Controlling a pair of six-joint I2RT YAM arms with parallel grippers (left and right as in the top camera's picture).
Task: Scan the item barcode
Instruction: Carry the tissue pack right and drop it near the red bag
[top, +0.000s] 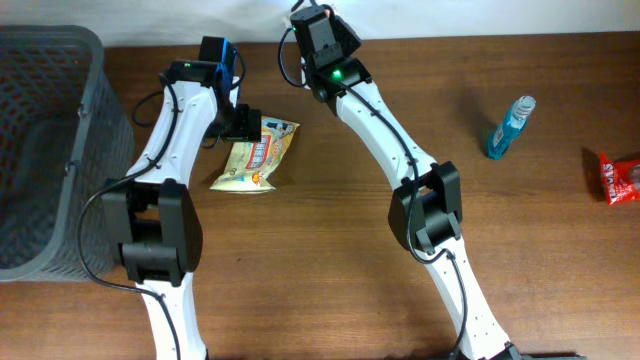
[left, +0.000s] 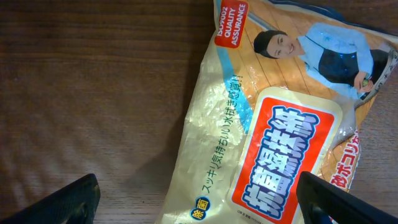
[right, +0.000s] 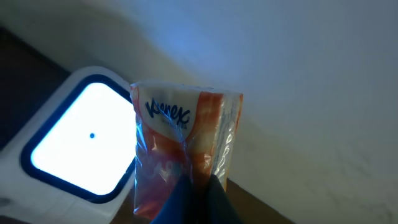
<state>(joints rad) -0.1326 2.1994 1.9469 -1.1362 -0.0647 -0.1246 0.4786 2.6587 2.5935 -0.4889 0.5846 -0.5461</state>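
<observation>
1. Kleenex tissue pack (right: 183, 143): we see it upright in the right wrist view. Its lower end is pinched in the right claw (right: 194, 198), whose fingers are together on the wrapper.
2. The pack sits just beside the scanner (right: 78, 140), overlapping the right edge of its lit, blue-rimmed window. We cannot tell whether the two touch.
3. No barcode shows on the face of the pack that we can see, only the brand name and an orange pattern.
4. We take the yellow packet (top: 255, 160) with Japanese print as our landmark. It lies flat on the wooden bench (top: 300, 250).
5. From overhead, the right claw and its pack are to the right of the yellow packet and farther back, near the bench's far edge.
6. The left claw (left: 199, 205) hangs directly over the yellow packet with its fingers (left: 62, 202) wide apart and nothing between them. One finger is over bare wood left of the packet and the other over the packet's right part. We cannot tell whether they touch it.
7. A grey mesh basket (top: 60, 32) stands well to the left of the yellow packet, beyond the left arm.
8. A blue bottle (top: 510, 127) lies well to the right of the yellow packet.
9. A red snack packet (top: 620, 178) lies farther right again, at the edge of view.
</observation>
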